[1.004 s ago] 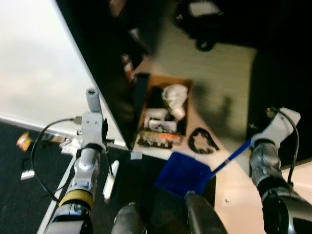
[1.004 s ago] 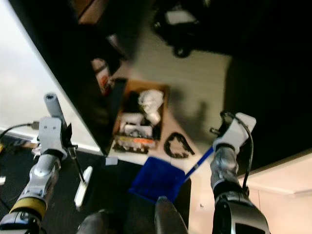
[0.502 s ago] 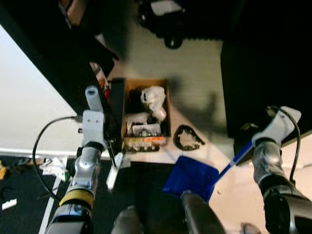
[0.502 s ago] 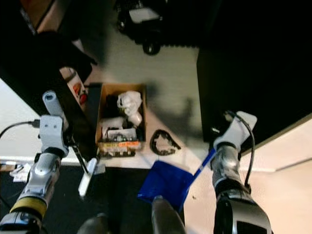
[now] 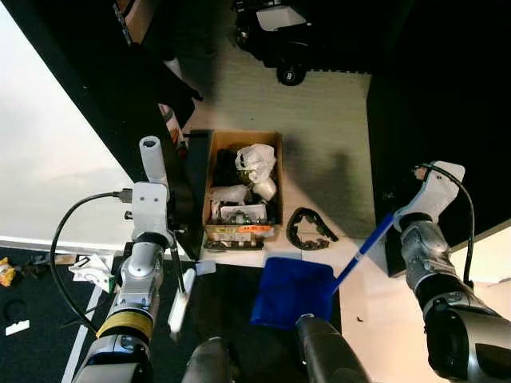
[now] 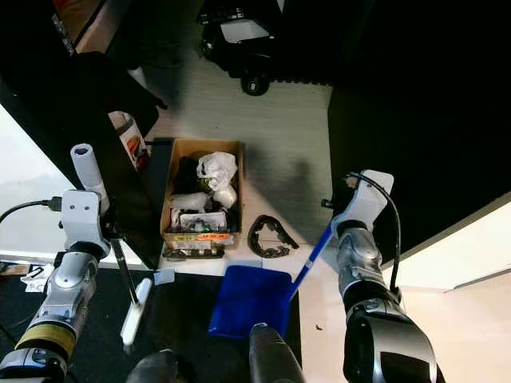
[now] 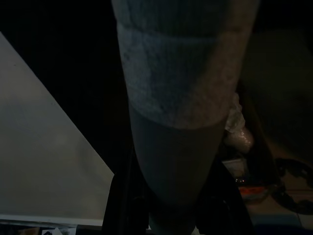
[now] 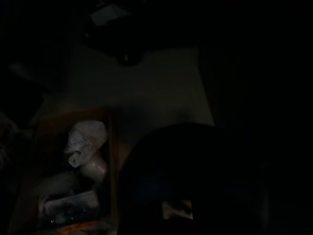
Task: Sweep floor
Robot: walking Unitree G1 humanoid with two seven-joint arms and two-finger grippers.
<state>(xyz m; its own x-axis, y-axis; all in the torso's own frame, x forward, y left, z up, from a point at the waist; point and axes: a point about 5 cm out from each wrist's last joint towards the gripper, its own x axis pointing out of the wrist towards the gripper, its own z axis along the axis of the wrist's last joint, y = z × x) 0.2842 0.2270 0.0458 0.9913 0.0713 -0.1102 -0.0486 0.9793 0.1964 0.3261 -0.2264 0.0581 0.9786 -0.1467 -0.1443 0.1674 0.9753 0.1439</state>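
One blue dustpan (image 5: pixel 291 291) and one broom (image 5: pixel 177 281) are present. One cardboard box (image 5: pixel 242 188) and one black ring-shaped item (image 5: pixel 310 230) lie on the floor.

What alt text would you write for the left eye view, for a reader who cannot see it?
Seen from above, the robot's right arm holds a blue dustpan by its long handle and its left arm holds a broom, both low on the floor. Ahead lie a cardboard box full of rubbish and a black curled object.

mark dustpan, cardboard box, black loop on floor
dustpan (image 5: pixel 289 292), left eye view, middle of the blue pan
box (image 5: pixel 212 171), left eye view, left cardboard wall
black loop (image 6: pixel 265 234), right eye view, its top curve
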